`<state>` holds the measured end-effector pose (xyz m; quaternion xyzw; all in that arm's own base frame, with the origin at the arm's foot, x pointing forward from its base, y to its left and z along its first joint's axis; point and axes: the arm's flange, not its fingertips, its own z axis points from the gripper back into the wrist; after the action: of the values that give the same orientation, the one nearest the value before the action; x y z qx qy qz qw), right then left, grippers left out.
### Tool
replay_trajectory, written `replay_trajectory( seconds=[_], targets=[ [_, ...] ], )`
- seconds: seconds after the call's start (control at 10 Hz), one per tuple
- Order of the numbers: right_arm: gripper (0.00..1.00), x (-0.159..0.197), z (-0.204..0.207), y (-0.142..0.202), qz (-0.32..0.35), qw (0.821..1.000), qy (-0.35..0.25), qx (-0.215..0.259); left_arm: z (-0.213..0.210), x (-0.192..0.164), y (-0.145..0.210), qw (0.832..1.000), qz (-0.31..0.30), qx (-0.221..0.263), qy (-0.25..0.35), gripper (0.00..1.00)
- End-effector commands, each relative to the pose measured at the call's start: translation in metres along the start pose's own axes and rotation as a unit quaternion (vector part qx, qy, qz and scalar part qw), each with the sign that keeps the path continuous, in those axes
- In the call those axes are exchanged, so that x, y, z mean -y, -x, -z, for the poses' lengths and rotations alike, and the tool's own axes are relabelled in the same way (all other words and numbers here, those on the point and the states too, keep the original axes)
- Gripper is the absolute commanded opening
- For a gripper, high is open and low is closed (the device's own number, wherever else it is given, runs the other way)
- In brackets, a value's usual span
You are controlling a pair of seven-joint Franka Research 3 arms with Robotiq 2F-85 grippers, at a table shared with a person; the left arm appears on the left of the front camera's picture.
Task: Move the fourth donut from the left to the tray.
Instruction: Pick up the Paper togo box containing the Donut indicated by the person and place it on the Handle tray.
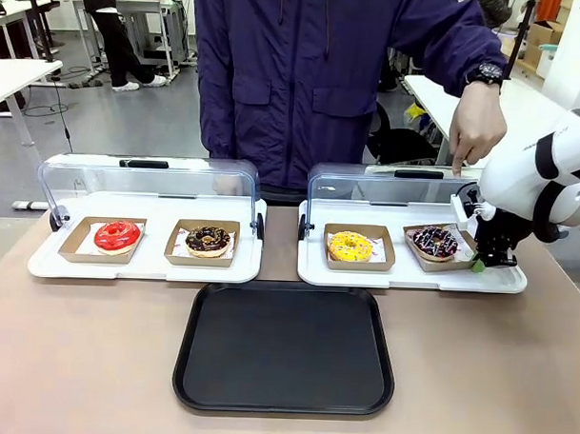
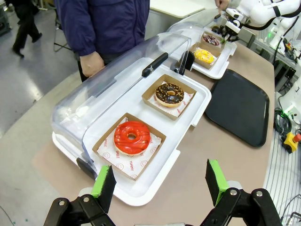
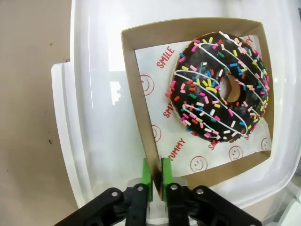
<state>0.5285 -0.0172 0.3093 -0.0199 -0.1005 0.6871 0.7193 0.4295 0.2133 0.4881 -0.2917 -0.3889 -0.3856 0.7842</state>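
Brown tabletop [image 1: 75,362] stretches between the robot and a person in a dark jacket, with an open workshop floor behind. The right gripper [image 3: 156,181] has its green pads pinched together on the wall of the cardboard tray [image 3: 141,94], at its near corner, with thin card between the pads and nothing else in the grip. Inside that tray, on printed paper, lies the fourth donut [image 3: 218,87], with dark glaze, white drizzle and coloured sprinkles, clear of the pads. The cardboard tray sits at the right end of the right-hand white tray [image 1: 412,276], whose clear domed lid [image 1: 386,187] stands raised behind it. A yellow donut [image 1: 351,246] sits just to its left. The person's hand [image 1: 476,128] points one finger down behind the lid. The black tray [image 1: 285,350] lies mid-table on the robot's side, well apart from the fourth donut. The left gripper [image 2: 160,183] hangs wide open, holding nothing, near the left white tray [image 2: 186,127] — there a red donut [image 2: 131,137] and a nut-sprinkled chocolate donut [image 2: 169,94] sit in their own cardboard trays.
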Motion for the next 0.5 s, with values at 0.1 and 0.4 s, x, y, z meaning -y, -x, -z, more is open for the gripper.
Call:
replay_trajectory(
  seconds=[0.1, 0.4],
  targets=[
    [0.0, 0.006, -0.002, -0.0036, 0.001, 1.0, -0.014, -0.013, -0.0011, 0.0013, -0.002, 1.0, 0.003, 0.004, 0.001, 1.0],
    [0.0, 0.0086, -0.0049, -0.0017, -0.003, 1.0, -0.015, 0.001, -0.0011, 0.0013, -0.002, 1.0, 0.003, 0.004, 0.001, 1.0]
  ],
)
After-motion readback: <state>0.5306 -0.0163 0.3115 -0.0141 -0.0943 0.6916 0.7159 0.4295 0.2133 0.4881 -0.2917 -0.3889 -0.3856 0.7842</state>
